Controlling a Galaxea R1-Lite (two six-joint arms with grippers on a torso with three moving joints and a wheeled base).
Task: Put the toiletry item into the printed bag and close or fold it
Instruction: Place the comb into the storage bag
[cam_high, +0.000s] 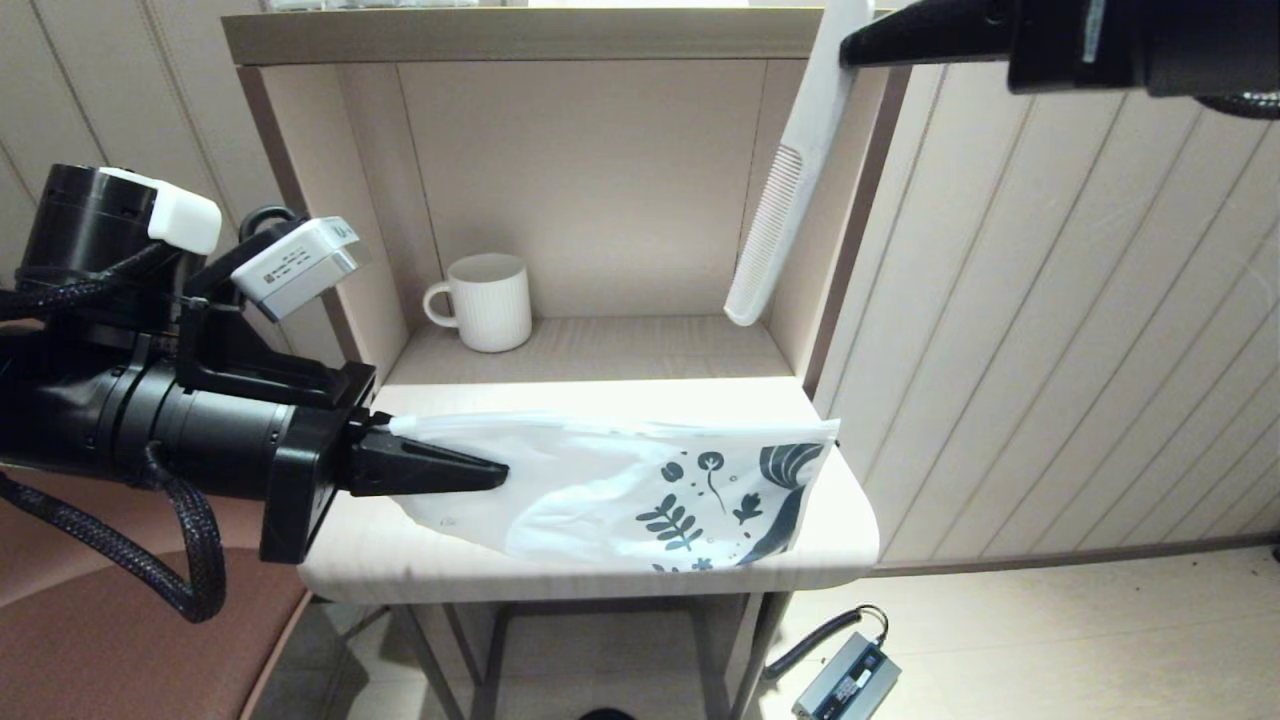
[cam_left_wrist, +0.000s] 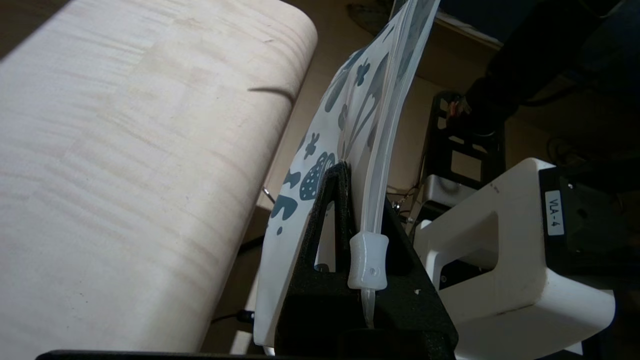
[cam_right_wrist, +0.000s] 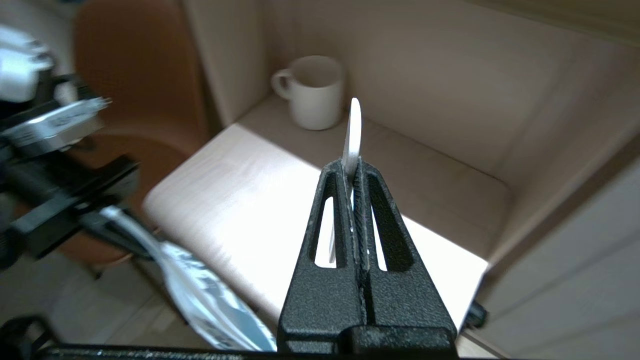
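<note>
Right gripper (cam_high: 850, 45), top right, pinches the comb (cam_high: 790, 190) dangling over open shelf room; left gripper (cam_high: 495, 470) clamps the printed bag (cam_high: 640, 490) over the table (cam_high: 400, 550) edge, wrist view shows its zipper slider (cam_left_wrist: 368, 262)

Bright, even indoor light from above in the head view. Strong glare on the tabletop (cam_right_wrist: 240, 200) in the right wrist view, washed nearly white. Soft shade inside the shelf alcove around the white ribbed mug (cam_high: 488, 300). Faint shadow beneath the printed bag (cam_high: 620, 490), light glowing through its translucent plastic. Thin dark shadow streak across the tabletop in the left wrist view; dim and murky beyond the table's edge there. Near-black, with little surface detail: left gripper (cam_high: 497, 470) and right gripper (cam_high: 848, 48). Pale comb (cam_high: 790, 190) low in contrast against the beige wall.
</note>
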